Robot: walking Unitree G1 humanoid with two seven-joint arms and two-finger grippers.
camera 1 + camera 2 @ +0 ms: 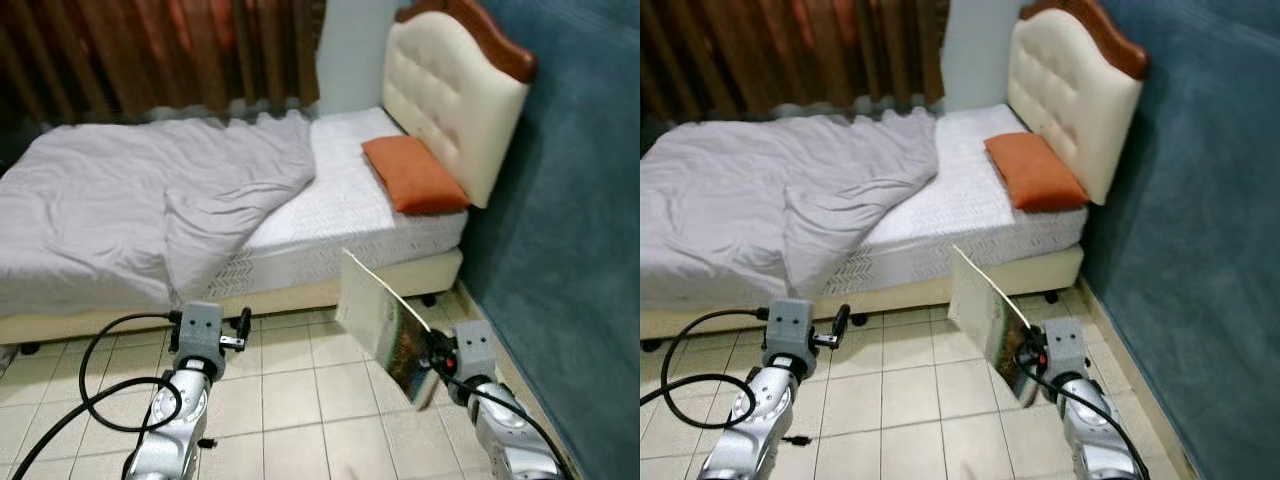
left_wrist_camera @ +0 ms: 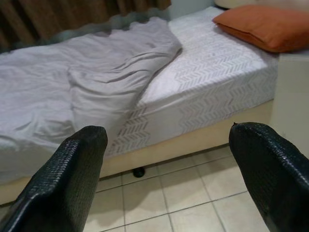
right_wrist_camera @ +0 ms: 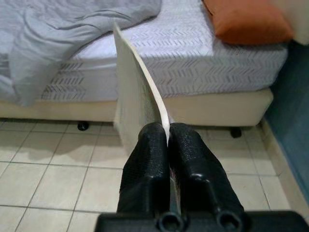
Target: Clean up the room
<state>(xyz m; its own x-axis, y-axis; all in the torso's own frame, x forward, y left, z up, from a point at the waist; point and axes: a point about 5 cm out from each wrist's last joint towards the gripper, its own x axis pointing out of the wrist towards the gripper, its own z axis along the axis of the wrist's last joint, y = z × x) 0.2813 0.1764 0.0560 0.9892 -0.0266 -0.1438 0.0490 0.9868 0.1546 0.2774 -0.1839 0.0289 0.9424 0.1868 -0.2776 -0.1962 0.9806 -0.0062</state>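
the right gripper [image 3: 168, 140] pinches a thin book [image 1: 385, 325] by its near edge, upright above the tiled floor [image 1: 290, 385] (probably a magazine), clear for carrying toward the bed [image 1: 340, 215]. the left gripper [image 2: 169, 164] hangs spread, empty.

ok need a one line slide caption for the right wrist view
Right claw shut on a thin pale book, held above the tiled floor facing the bed with its orange pillow.
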